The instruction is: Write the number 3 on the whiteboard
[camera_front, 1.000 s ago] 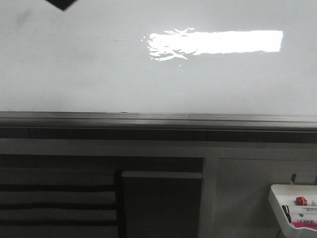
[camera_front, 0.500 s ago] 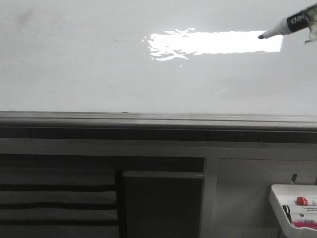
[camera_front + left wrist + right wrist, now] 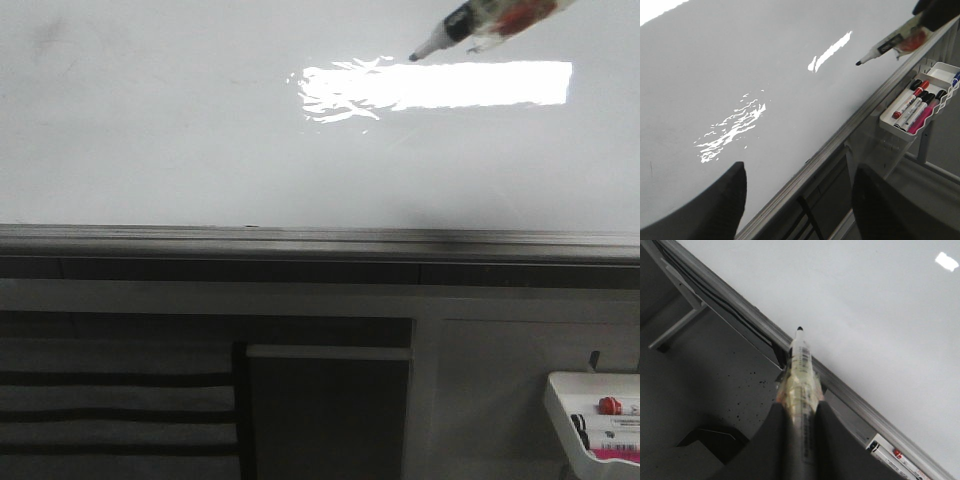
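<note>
Marker (image 3: 470,24) tip hovers near blank whiteboard (image 3: 200,150).

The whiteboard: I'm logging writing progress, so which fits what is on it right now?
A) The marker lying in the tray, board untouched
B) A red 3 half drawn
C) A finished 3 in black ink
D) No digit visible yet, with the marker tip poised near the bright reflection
D: the whiteboard shows no drawn digit, and the marker, clamped in the right gripper, has its tip by the bright reflection.
</note>
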`<move>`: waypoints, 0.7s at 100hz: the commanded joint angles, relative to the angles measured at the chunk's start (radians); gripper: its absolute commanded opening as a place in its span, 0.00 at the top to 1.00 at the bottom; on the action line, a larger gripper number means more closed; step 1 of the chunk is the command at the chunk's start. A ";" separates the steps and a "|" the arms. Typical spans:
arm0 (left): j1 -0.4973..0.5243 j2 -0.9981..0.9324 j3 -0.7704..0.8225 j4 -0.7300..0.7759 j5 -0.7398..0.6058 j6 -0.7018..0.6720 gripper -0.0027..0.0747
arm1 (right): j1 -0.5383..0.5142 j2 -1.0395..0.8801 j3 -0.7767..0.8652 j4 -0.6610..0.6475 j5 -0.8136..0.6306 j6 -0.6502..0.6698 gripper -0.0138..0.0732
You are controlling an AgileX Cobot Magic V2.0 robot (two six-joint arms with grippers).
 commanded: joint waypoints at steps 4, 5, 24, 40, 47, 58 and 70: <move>0.003 0.001 -0.024 -0.032 -0.064 -0.011 0.43 | -0.007 0.107 -0.165 0.049 0.041 -0.010 0.92; 0.003 0.001 -0.024 -0.032 -0.064 -0.011 0.43 | -0.007 0.121 -0.173 0.063 0.047 -0.022 0.92; 0.003 0.001 -0.024 -0.032 -0.061 -0.011 0.43 | -0.061 0.240 -0.313 0.263 0.084 -0.197 0.92; 0.003 0.001 -0.022 -0.032 -0.061 -0.011 0.43 | -0.090 0.268 -0.309 0.260 0.012 -0.235 0.92; 0.003 0.001 -0.019 -0.032 -0.063 -0.011 0.43 | -0.090 0.288 -0.309 0.260 -0.022 -0.241 0.92; 0.003 0.001 -0.019 -0.032 -0.065 -0.011 0.43 | -0.094 0.318 -0.309 0.260 -0.066 -0.247 0.92; 0.003 0.001 -0.019 -0.032 -0.065 -0.011 0.43 | -0.095 0.346 -0.309 0.245 -0.083 -0.252 0.92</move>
